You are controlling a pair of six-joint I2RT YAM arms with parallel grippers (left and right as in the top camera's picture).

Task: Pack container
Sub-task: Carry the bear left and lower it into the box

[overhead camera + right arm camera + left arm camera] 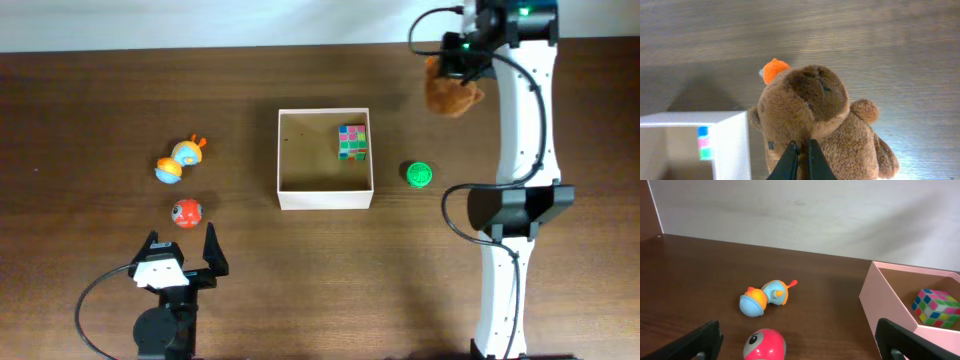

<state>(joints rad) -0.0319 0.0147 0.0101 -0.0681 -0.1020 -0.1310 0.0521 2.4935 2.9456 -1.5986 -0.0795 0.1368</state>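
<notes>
The container [325,198], a white-walled square box with a tan inside, stands mid-table, and its wall also shows in the wrist views [880,295] [730,145]. A colourful puzzle cube [352,141] [935,307] lies in its far right corner. My right gripper [801,147] is shut on a brown plush animal [815,120] with an orange tuft. It holds the plush [455,95] beyond the box's far right corner. My left gripper [182,237] [799,332] stands open at the near left. A red round toy [186,213] [765,345] lies just ahead of its fingers, untouched.
A blue and orange toy [179,161] [765,297] lies left of the container, beyond the red toy. A green round object [419,174] sits just right of the box. The right arm's base stands at the near right, and a pale wall borders the table's far edge.
</notes>
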